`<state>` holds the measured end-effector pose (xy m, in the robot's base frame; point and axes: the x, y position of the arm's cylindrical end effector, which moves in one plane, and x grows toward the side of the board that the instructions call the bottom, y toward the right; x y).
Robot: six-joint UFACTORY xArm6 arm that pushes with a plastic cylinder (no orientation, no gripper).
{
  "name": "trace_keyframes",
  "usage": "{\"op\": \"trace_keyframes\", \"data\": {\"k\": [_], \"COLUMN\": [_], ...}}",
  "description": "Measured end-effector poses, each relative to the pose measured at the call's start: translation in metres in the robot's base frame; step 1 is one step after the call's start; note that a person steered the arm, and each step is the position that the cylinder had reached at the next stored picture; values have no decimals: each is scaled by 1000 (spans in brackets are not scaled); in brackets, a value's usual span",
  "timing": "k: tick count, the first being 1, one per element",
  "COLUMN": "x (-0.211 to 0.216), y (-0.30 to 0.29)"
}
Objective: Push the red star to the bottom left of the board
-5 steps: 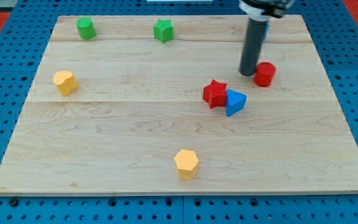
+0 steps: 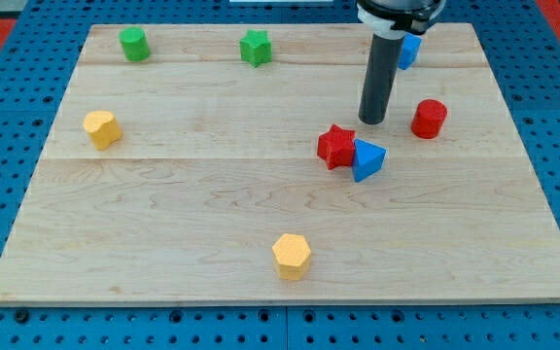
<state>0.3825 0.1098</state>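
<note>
The red star (image 2: 336, 147) lies right of the board's middle, touching a blue triangular block (image 2: 367, 159) on its right. My tip (image 2: 372, 120) is just above and to the right of the star, a short gap away. A red cylinder (image 2: 429, 119) stands to the right of my tip, apart from it.
The wooden board (image 2: 163, 243) lies on a blue pegboard. A green cylinder (image 2: 134, 44) and a green star (image 2: 255, 48) sit near the top edge. A yellow block (image 2: 101, 128) is at the left, a yellow hexagon (image 2: 292, 256) near the bottom. A blue block (image 2: 410, 49) shows behind the rod.
My tip has moved left, away from the red cylinder, toward the red star. The red cylinder now sits slightly further right. The blue block at the top has come into view.
</note>
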Motion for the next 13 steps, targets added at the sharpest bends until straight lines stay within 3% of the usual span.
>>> {"op": "trace_keyframes", "data": {"k": [2, 6, 9, 10, 11, 13], "x": [22, 43, 115, 117, 130, 148], "y": [-48, -54, -52, -40, 8, -113]}}
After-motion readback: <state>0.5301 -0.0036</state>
